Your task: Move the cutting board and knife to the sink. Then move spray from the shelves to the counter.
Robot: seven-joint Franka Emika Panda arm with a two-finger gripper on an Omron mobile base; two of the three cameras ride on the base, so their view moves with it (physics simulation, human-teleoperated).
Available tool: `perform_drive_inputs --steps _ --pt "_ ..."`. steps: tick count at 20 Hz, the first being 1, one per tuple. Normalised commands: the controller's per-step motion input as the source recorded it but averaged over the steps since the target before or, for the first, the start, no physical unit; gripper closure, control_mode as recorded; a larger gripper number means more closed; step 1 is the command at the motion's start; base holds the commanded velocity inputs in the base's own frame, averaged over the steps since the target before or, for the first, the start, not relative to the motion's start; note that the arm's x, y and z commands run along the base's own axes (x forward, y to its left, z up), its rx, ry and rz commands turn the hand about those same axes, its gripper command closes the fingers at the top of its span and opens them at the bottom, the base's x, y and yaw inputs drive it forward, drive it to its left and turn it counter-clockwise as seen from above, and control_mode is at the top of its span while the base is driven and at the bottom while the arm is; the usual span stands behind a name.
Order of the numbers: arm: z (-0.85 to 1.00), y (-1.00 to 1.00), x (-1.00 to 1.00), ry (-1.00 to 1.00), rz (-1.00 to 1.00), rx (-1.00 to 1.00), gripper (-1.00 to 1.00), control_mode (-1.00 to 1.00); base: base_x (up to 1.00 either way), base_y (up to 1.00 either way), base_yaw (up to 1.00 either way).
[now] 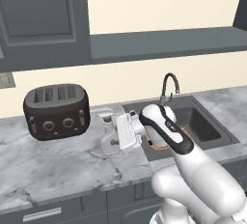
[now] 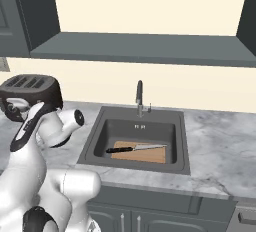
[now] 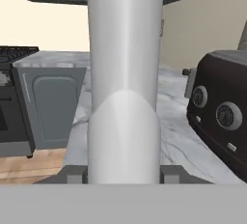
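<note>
Marble counter, recessed dark sink

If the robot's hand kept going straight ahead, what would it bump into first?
The spray: it sits right between the fingertips of the gripper, so it would be pushed along. What lies behind it is hidden. The toaster sits off to one side, probably out of the line.
</note>
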Motion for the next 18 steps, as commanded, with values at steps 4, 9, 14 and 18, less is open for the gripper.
perform_drive_inputs --steps 4,9,14,18 --pt "-0.57 0.05 0.09 -0.02 0.0 0.02 1.0 -1.0 0.0 0.0 0.0" --pt "-0.57 0.01 0.05 -0.03 0.0 0.05 1.0 -1.0 0.0 0.0 0.0" --pt "-0.54 0.01 0.08 -0.01 0.0 0.06 1.0 -1.0 0.0 0.0 0.0" --pt "-0.5 0.0 0.08 -0.01 0.0 0.06 1.0 -1.0 0.0 0.0 0.0"
